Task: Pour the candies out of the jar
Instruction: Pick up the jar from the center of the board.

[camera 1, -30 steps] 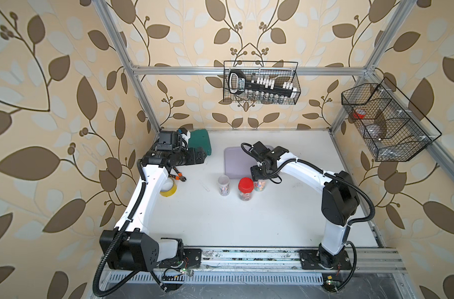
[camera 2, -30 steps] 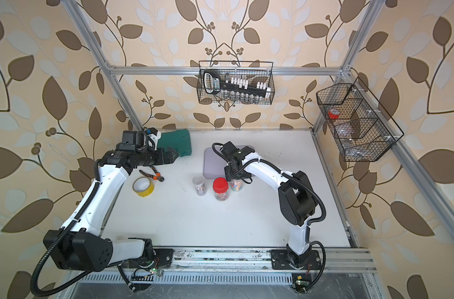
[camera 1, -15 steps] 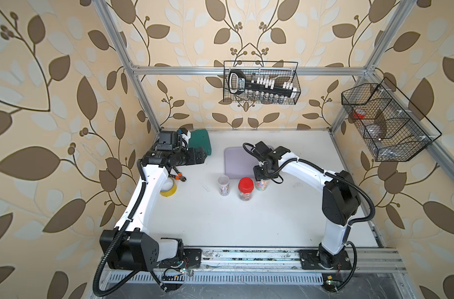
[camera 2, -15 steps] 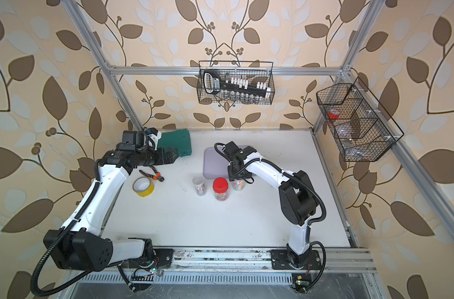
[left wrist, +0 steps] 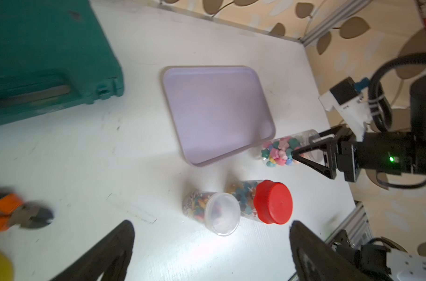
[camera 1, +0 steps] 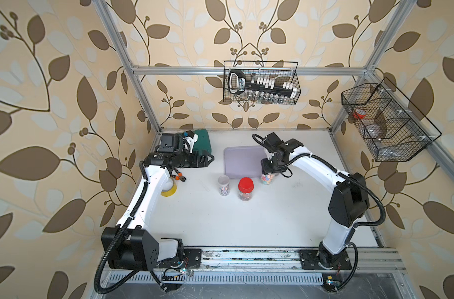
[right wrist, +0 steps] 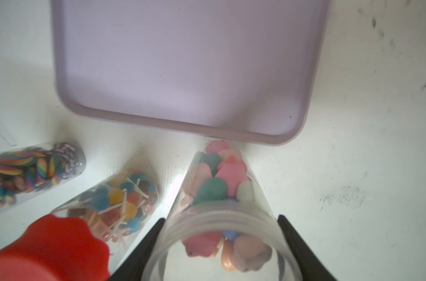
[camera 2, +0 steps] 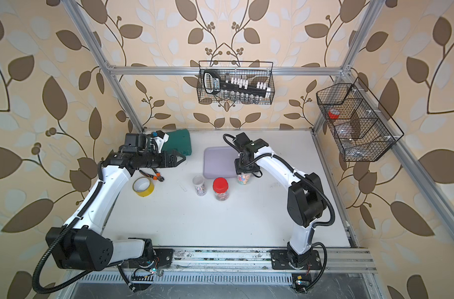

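Jaws of the right gripper (right wrist: 221,218) sat clamped on the open jar (right wrist: 255,209) just below its rim, mid-worktop beside the lilac tray (right wrist: 158,121). I judged it light, stiff, slippery plastic, its candies (right wrist: 229,175) loose. Left gripper (camera 1: 209,161) gaped wide, empty.

There are three candy jars (camera 1: 223,185) (camera 1: 245,189) (camera 1: 267,178), one tray (camera 1: 240,161), one green case (camera 1: 202,139), one tape roll (camera 1: 166,193), one pliers (camera 1: 179,176) and two wire baskets (camera 1: 260,85) (camera 1: 383,124).

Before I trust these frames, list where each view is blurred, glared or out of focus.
Left wrist view: pliers and green case are smeared, and glare whitens the table by the clear-lidded jar. Right wrist view: red lid and the rim of the open jar are out of focus; the tray is sharper. Both top views: evenly lit, sharp.
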Controlling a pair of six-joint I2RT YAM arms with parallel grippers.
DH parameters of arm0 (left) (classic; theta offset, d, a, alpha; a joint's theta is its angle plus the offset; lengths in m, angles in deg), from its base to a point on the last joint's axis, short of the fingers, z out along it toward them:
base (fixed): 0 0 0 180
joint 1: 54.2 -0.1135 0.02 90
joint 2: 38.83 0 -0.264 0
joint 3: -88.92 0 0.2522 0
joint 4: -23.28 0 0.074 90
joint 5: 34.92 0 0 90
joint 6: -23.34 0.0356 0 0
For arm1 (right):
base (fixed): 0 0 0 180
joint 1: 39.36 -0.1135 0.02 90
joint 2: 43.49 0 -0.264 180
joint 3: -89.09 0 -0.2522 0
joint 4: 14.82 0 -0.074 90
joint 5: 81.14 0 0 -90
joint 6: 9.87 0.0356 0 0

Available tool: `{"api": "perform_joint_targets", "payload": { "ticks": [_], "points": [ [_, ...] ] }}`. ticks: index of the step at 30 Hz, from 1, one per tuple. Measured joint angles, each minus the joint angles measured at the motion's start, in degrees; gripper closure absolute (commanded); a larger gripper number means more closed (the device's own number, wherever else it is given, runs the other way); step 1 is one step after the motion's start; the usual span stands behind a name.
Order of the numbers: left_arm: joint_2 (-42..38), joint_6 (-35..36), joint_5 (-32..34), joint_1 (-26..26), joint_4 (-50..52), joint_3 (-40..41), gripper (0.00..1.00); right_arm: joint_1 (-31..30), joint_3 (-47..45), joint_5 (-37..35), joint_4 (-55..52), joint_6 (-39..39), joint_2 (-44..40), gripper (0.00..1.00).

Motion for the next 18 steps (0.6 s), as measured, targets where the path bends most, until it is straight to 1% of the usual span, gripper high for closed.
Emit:
{"api": "perform_joint_targets", "payload": {
  "ticks": [4,8,12,15,18],
  "points": [
    [-4.11,4.57,-6.56,2.01,-5.18,6.29,0.01,2.03,5.03,2.78,-1.57,-2.69,-2.38,0.58],
    [-6.45,6.23,-12.20,2.86,-8.83,7.30,0.01,4.42,8.37,8.55,-3.10,-5.16,-6.43,0.58],
    [-5.44,6.99,-18.12,2.97,-11.89,7.30,0.01,5.55,12.35,16.44,-4.46,-7.10,-7.67,0.57],
    [-3.58,8.90,-22.62,2.99,-12.66,6.56,0.01,5.46,14.08,23.06,-4.79,-8.50,-7.65,0.58],
    [-1.99,10.93,-25.09,2.99,-13.07,5.14,0.01,5.38,14.43,28.59,-5.03,-9.60,-7.65,0.58]
  ]
}}
